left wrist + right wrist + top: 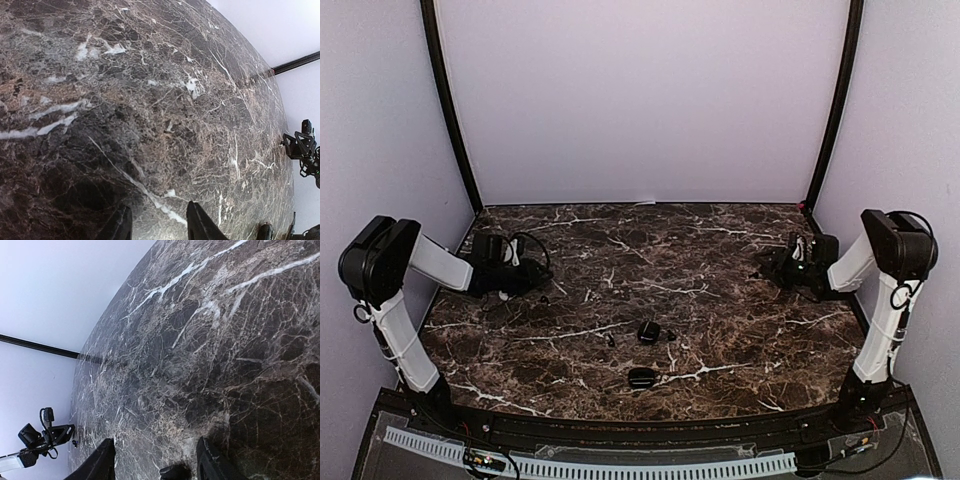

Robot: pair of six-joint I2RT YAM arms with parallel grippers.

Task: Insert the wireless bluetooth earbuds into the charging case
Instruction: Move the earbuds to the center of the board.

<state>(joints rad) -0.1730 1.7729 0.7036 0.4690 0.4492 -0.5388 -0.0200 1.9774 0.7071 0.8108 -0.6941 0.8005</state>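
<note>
From above, we see the left gripper (532, 278) and the right gripper (772, 268) low over the marble table (720, 240), one at each side and facing inward. The charging case (648, 332) lies well ahead of both sets of tips, off toward the arm bases. A second case (640, 377) sits nearer the bases still. Just beside the first case are tiny dark specks, one of them here (610, 340), which we take for earbuds. They are too small to be sure of, and we find no white ones.

At the left wrist, the fingers (200, 225) stand a modest way apart with only marble between them, so nothing is held. Off to their right a dark rounded thing (265, 231) peeks in, probably a case.

At the right wrist, the fingers (102, 465) stand wider, also gripping nothing. We cannot identify the dark lump (175, 471) low between them.

We think the main risk is aim, since dark buds on dark veined marble are easy to miss. An off-centre pinch could flick one away. Both arms must also reach into the same small patch and could collide, and a light case may skid when a bud is pressed in.
</note>
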